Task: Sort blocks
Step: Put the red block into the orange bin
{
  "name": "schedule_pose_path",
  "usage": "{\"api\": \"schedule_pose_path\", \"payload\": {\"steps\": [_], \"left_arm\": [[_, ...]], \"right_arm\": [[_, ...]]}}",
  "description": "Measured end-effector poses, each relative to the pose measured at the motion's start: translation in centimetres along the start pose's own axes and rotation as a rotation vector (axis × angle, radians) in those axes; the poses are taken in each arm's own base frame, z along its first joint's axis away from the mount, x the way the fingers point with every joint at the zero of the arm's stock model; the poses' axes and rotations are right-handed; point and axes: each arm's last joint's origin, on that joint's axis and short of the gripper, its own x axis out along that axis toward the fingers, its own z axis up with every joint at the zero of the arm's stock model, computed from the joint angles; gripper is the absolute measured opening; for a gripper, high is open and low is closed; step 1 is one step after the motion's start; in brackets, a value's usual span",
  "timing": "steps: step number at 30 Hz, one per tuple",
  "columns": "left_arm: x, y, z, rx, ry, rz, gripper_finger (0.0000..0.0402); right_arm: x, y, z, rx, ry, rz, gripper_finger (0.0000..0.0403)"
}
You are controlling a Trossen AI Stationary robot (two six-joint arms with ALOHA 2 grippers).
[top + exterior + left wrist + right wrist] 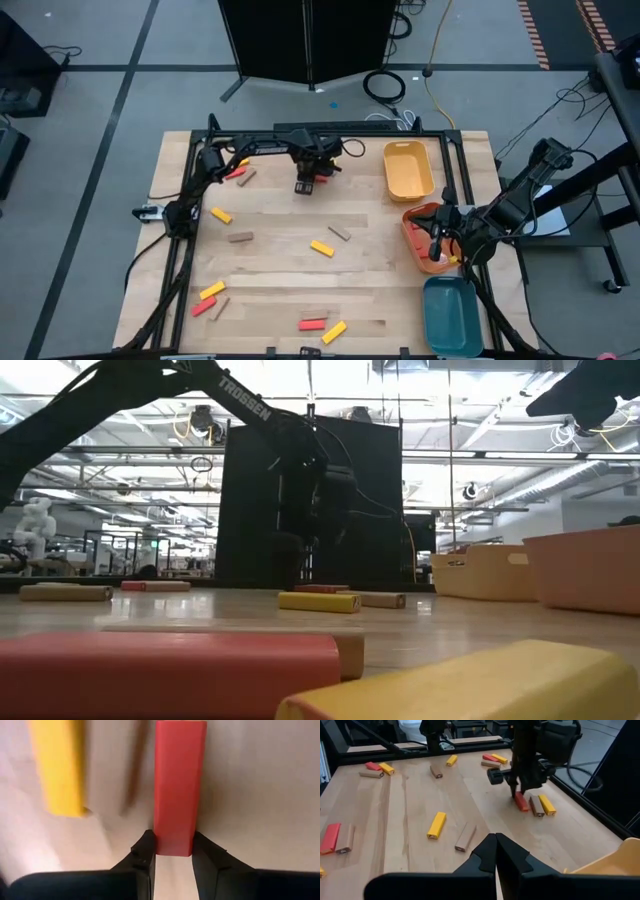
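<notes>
A: What is being handled at the far edge of the table (270,262)?

B: A red block (177,785) is gripped by the left gripper (172,851). In the left wrist view the near end of the block is pinched between the two dark fingers (145,851), which are closed against its long sides. In the right wrist view the block is seen lying on the wood, with a tan block (536,806) just beside it and a yellow block (546,804) beyond that.

A: How should the step be carried out well?

B: A straight lift is judged best, so that the neighbouring blocks are not dragged. Only the end of the bar is held, so some droop or swing may be expected; a slow rise is advised.

A: And the right gripper (495,851)?

B: It is held over the orange tray (418,240) at the right side, its fingers pressed together with nothing between them.

A: Where are the remaining blocks?

B: They are scattered over the table: a yellow one (321,248) near the middle, others toward the near and left edges. The yellow tray (408,170) and teal tray (450,315) are seen along the right side.
</notes>
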Motion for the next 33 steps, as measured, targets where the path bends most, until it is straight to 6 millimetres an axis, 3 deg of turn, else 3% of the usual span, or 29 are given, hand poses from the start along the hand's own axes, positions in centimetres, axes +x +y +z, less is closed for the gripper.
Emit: {"api": "schedule_pose_path", "payload": {"steps": [7,12,18,22,25,30,33], "left_arm": [[-2.8,-2.2,-0.5,-0.024,0.027,-0.088,0.0087],[-5.3,-5.0,1.0,-0.026,-0.134,-0.196,0.0088],[-7.3,-9.8,5.8,0.078,-0.493,-0.276,0.0088],[-8.4,-13.3,9.4,0.179,-0.757,-0.145,0.0088],[-8.4,-15.2,11.7,0.166,-0.926,-0.002,0.0089],[-8.1,-17.1,14.5,0.079,-1.186,0.042,0.0089],[-6.0,-17.5,15.7,-0.048,-1.257,0.046,0.0089]], "right_arm": [[0.0,0.0,0.0,-0.009,0.011,0.015,0.0],[0.0,0.2,0.1,-0.001,0.003,0.022,0.0],[0.0,0.4,0.4,0.011,-0.014,0.041,0.0],[0.0,0.8,0.8,0.01,-0.03,0.082,0.0],[-0.1,1.0,1.0,0.01,-0.031,0.123,0.0],[-0.1,1.2,1.2,0.008,-0.044,0.132,0.0],[0.0,1.3,1.2,0.006,-0.043,0.131,0.0]]}}
